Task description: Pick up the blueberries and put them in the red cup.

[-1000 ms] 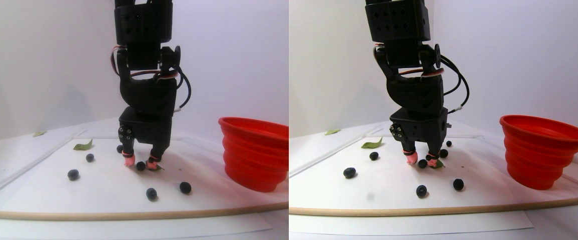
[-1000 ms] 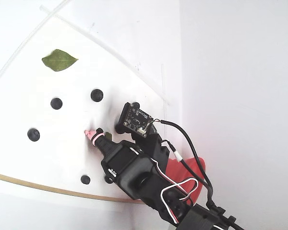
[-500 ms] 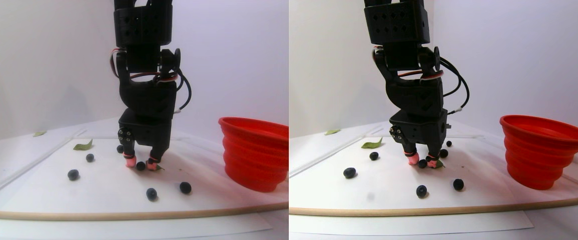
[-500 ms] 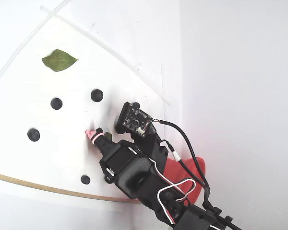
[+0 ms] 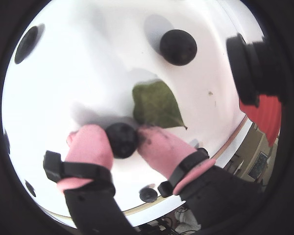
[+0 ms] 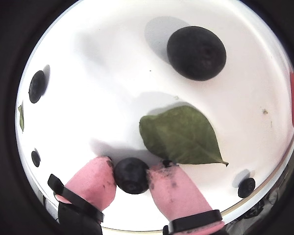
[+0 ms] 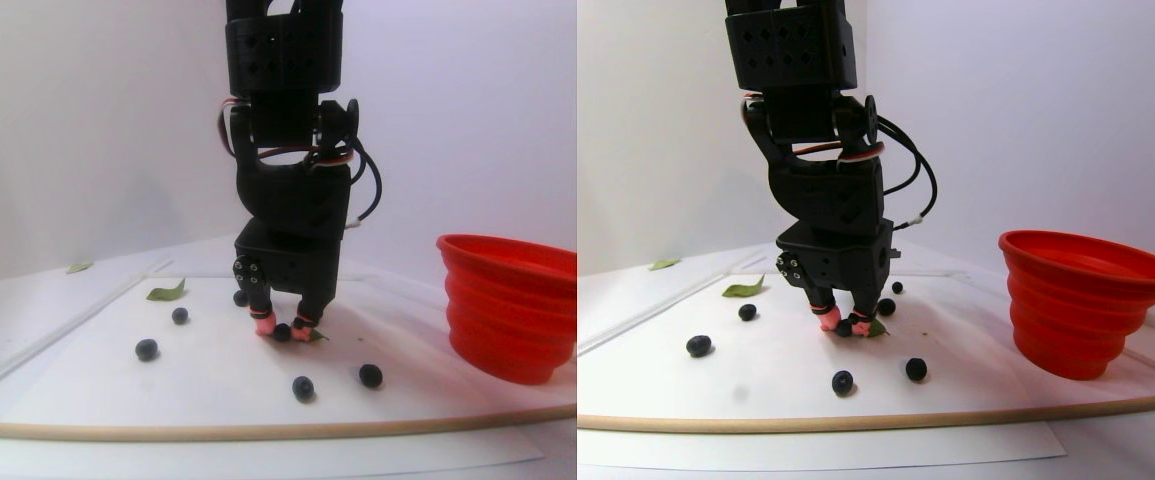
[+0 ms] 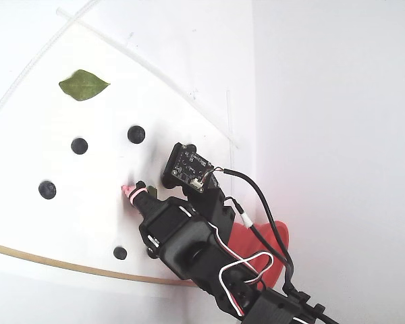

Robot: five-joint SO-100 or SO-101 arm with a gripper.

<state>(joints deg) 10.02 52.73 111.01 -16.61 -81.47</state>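
A small round dark blueberry [image 6: 131, 175] sits on the white sheet [image 6: 103, 88], pinched between the gripper [image 6: 133, 182]'s pink-tipped fingers [image 5: 90, 147], apparently touching both. A flat green leaf [image 6: 181, 136] lies just beyond. The ribbed red plastic cup [image 7: 1085, 300] stands well apart.

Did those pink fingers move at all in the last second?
Yes. In the stereo pair view the pink fingers have drawn together, now pinching the blueberry beside the green leaf; a second ago they stood slightly wider apart around it.
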